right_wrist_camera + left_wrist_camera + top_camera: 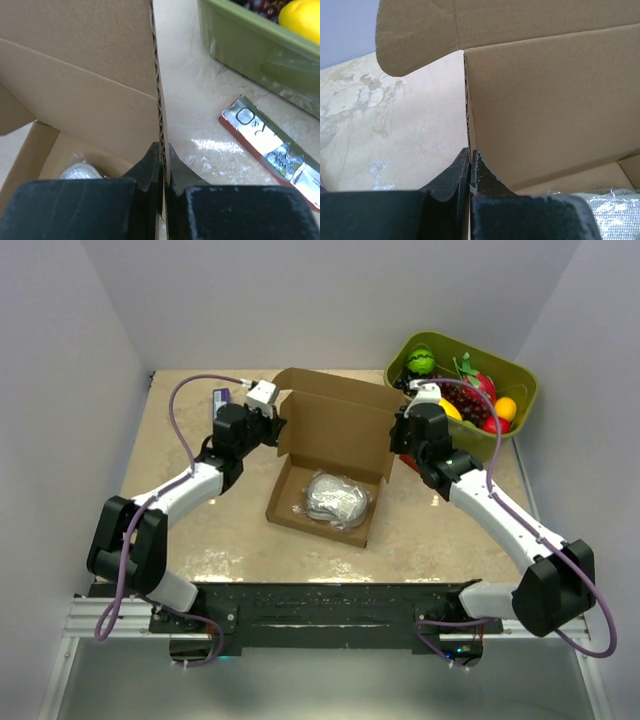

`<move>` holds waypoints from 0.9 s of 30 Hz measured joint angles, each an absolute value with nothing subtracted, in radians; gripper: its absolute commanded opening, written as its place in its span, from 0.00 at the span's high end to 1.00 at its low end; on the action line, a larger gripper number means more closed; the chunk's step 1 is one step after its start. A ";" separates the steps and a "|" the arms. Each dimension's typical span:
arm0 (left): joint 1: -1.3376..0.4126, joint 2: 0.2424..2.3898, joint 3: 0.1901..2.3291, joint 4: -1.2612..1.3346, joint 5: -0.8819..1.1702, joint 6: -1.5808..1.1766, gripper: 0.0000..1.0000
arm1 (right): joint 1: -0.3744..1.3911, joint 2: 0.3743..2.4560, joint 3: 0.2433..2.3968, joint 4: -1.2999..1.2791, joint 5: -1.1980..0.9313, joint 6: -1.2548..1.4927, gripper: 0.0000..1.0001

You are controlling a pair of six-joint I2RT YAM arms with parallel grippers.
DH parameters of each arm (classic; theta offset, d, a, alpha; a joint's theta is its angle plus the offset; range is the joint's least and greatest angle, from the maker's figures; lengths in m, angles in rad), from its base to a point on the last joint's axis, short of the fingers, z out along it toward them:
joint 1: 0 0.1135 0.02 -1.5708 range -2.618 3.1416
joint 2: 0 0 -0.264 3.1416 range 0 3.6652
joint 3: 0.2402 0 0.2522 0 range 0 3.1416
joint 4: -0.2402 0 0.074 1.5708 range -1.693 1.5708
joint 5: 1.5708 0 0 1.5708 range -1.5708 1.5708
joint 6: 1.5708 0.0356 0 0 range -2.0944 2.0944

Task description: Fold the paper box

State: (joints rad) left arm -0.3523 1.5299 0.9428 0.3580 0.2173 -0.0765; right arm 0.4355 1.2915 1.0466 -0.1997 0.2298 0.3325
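While its lid stands upright, the paper box (335,455) sits open at the centre of the top view, a silvery packet (335,498) inside its tray.
The left gripper (470,167) pinches the lid's left edge and the right gripper (163,162) pinches its right edge; a green fruit bin (527,392) lies upper right, a slim printed box near it.

Paper box (335,430): plain brown corrugated cardboard. Sits at the middle of the table (215,540), turned slightly askew. Shallow tray formed, open on top; lid raised upright along the far wall, top strip creased forward, rounded flap at its left end.
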 measured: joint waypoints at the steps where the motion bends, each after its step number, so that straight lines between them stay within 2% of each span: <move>1: -0.358 1.526 0.935 0.374 0.195 -0.089 1.00 | 0.444 1.295 1.051 -0.186 0.252 0.332 0.98; 7: -0.401 1.496 0.866 0.513 0.026 -0.137 1.00 | 0.524 1.337 1.051 -0.038 0.426 0.321 0.97; 14: -0.479 1.484 0.733 0.687 -0.142 -0.162 1.00 | 0.585 1.357 0.943 0.139 0.596 0.355 0.97; 27: -0.580 1.423 0.527 0.928 -0.279 -0.224 1.00 | 0.633 1.301 0.783 0.315 0.715 0.458 0.94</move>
State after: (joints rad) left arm -0.5804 1.4231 0.5270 0.9283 -0.2790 -0.2241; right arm 0.6331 1.3010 0.7826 0.3149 0.7147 0.4576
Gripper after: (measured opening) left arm 0.027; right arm 0.063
